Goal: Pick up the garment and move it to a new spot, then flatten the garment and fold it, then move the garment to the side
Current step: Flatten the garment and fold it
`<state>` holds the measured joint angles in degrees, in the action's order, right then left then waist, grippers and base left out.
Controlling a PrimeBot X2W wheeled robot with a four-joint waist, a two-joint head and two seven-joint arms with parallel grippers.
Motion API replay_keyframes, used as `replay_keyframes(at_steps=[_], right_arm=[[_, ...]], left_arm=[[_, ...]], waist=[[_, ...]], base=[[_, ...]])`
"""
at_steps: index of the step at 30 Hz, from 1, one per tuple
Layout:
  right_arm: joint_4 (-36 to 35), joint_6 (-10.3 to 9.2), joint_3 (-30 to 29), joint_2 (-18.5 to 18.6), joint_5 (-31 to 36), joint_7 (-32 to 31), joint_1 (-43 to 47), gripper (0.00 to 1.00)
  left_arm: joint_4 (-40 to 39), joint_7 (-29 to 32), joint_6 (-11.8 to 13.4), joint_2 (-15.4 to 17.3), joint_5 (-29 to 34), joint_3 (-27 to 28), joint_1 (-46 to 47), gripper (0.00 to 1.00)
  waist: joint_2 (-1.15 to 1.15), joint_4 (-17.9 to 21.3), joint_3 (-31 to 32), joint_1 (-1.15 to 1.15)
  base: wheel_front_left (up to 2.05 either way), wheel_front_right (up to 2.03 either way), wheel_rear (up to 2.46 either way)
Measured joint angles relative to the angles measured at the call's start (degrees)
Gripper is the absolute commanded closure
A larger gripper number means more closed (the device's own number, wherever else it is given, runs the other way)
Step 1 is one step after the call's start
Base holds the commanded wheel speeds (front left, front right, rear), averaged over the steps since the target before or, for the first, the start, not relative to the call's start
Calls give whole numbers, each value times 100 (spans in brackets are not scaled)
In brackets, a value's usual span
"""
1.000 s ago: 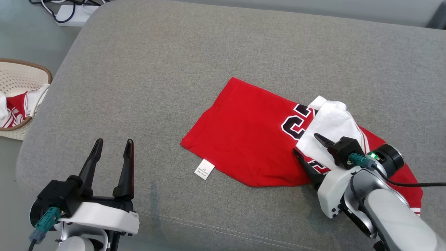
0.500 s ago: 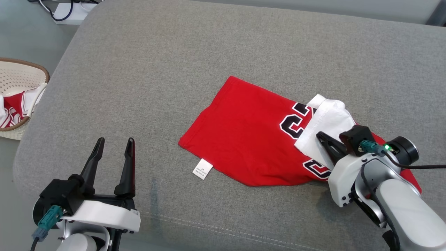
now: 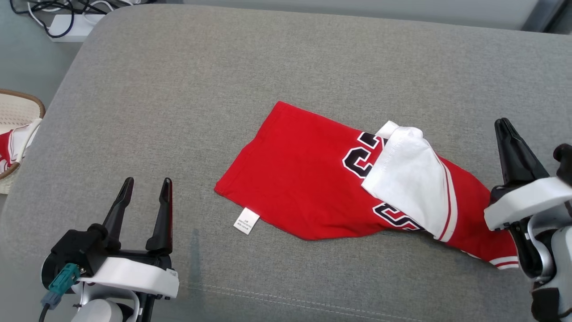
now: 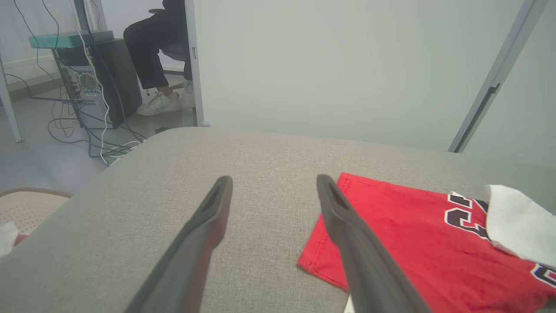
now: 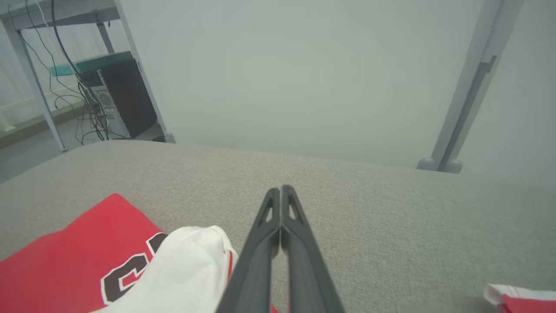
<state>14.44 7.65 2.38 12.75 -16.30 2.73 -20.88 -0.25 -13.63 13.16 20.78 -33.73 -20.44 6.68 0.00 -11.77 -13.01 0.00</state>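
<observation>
The left gripper's (image 3: 147, 180) fingers stand wide and empty, while the right gripper's (image 3: 502, 121) fingers are pressed together, holding nothing. Between them, slightly ahead, the red garment (image 3: 304, 179) lies on the grey cushion (image 3: 223, 67), a white flap (image 3: 411, 179) doubled over its end nearest the right fingers. A pinch there may catch only the flap and bunch the cloth.

One red garment (image 3: 308, 179) lies on one grey cushion (image 3: 178, 89), with another red garment far to its right and one white label (image 3: 246, 221) at the first garment's near edge. Far to that garment's left are one basket (image 3: 15, 109) and one power strip (image 3: 67, 29). Two grippers flank the garment: left gripper (image 3: 144, 183) and right gripper (image 3: 501, 123).
</observation>
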Motion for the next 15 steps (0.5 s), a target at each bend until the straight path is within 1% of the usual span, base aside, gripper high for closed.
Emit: replay_keyframes(at_steps=[1, 2, 5, 8, 9, 10, 15], right_arm=[[-103, 0, -56, -83, -54, 103, 90, 37], [-203, 0, -85, -152, -90, 190, 166, 0], [-490, 0, -137, -275, -82, 366, 382, 0], [-691, 0, -190, -450, -33, 385, 659, 0], [-691, 0, -190, -450, -33, 385, 659, 0], [-849, 0, -186, -548, 54, 358, 901, 0], [-1179, 0, -178, -625, 231, 77, 1377, 0]], left_arm=[[0, 1, 0, 18, 0, 0, 0, 0], [-3, 7, 0, 31, 0, 1, 3, 0], [-7, 63, 0, 73, 1, 1, 6, 0], [-18, 149, 1, 143, 0, 1, 7, 0], [-18, 149, 1, 143, 0, 1, 7, 0], [-18, 183, 1, 201, 0, 7, 7, 0], [-9, 263, 1, 254, -10, 19, 4, 0]], waist=[[0, 41, 7, 0], [0, 84, 16, 0], [0, 223, 56, 0], [0, 381, 116, 0], [0, 381, 116, 0], [0, 494, 163, 0], [0, 714, 266, 0]], base=[[0, 0, 0], [0, 0, 0], [0, 0, 0], [0, 0, 0], [0, 0, 0], [0, 0, 0], [0, 0, 0]])
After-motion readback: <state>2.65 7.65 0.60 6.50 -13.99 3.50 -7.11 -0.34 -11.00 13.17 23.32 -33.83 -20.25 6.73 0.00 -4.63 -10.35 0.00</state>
